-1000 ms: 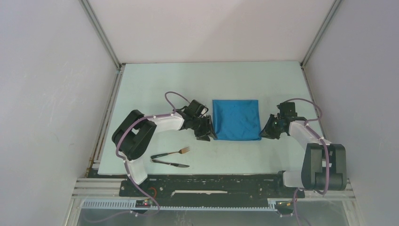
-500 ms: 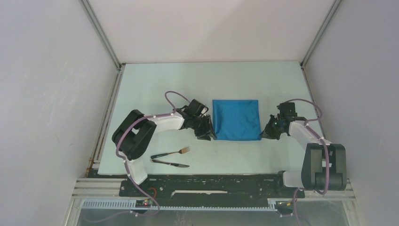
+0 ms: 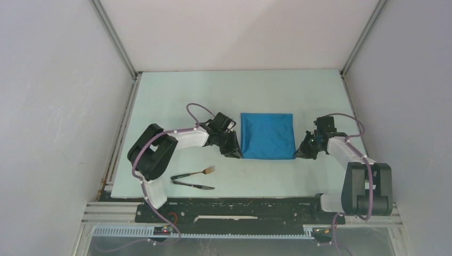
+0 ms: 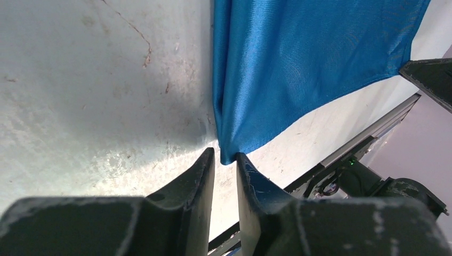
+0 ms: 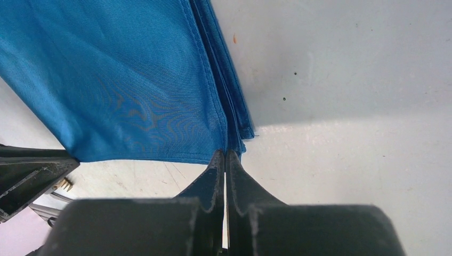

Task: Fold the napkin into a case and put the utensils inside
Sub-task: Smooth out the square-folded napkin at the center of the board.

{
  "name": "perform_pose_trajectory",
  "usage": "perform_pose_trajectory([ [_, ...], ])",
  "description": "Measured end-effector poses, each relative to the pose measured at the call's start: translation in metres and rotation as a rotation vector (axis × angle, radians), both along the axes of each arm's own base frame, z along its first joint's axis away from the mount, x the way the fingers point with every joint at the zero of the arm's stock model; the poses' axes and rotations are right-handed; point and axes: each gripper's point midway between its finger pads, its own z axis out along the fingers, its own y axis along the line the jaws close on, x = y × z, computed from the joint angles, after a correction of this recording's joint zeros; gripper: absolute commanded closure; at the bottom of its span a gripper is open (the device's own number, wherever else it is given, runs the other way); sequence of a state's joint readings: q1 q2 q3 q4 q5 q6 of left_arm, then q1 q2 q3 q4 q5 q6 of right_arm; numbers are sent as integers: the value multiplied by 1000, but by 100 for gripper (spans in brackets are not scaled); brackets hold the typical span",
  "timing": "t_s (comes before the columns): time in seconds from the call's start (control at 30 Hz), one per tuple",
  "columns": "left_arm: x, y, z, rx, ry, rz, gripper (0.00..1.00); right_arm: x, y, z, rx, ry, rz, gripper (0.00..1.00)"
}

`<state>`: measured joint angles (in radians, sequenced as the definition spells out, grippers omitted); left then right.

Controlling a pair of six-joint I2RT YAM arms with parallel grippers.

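Note:
The blue napkin [image 3: 266, 136] lies folded into a near square at the table's middle. My left gripper [image 3: 237, 153] is at its near left corner. In the left wrist view [image 4: 225, 156] its jaws stand a little apart, with the corner of the napkin [image 4: 309, 53] just between the tips. My right gripper [image 3: 299, 153] is at the near right corner. In the right wrist view [image 5: 224, 153] its jaws are pressed together on the layered hem of the napkin [image 5: 117, 80]. The fork [image 3: 200, 172] and the dark knife [image 3: 193, 185] lie side by side near the front left, apart from both grippers.
The pale table [image 3: 176, 96] is walled on the left, right and back. A black rail [image 3: 240, 208] runs along the near edge by the arm bases.
The napkin's near edge has settled flatter on the table. My left gripper has narrowed its jaws at the near left corner. The right arm has barely moved.

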<state>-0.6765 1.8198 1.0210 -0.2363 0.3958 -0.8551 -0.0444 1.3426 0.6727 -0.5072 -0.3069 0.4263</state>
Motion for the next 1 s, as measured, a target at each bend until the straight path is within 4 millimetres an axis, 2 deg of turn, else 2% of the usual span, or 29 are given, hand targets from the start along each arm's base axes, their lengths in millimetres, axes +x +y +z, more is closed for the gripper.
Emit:
perform_pose_trajectory([
  [0.07, -1, 1, -1, 5, 3, 0, 73, 0, 0, -1, -3, 2, -2, 90],
  [0.2, 0, 6, -4, 32, -7, -4, 55, -1, -3, -5, -13, 19, -13, 74],
  [0.27, -2, 7, -5, 40, -9, -11, 50, -2, -6, -6, -32, 22, -23, 64],
  [0.33, -4, 10, -3, 46, -9, -20, 51, -2, -9, -6, -57, 18, -30, 50],
  [0.43, -7, 14, 8, 49, -27, -36, 60, 1, -9, 7, -110, -26, -5, 25],
  [0.47, -7, 15, 15, 46, -41, -41, 65, 4, -5, 14, -116, -53, 12, 22],
  [0.6, -3, 7, 43, -25, -92, -51, 83, 39, 36, 57, -31, -223, 134, 13],
  [0.63, 1, -2, 50, -71, -101, -49, 87, 52, 56, 68, 36, -272, 171, 13],
  [0.7, 8, -16, 55, -147, -94, -35, 91, 71, 91, 76, 160, -317, 231, 10],
  [0.8, 14, -30, 51, -206, -67, -20, 92, 93, 140, 74, 326, -321, 299, 10],
  [0.87, 16, -36, 45, -224, -53, -12, 94, 102, 171, 65, 431, -298, 332, 10],
  [1.0, 19, -39, 35, -232, -37, -5, 97, 105, 209, 46, 590, -240, 359, 9],
])
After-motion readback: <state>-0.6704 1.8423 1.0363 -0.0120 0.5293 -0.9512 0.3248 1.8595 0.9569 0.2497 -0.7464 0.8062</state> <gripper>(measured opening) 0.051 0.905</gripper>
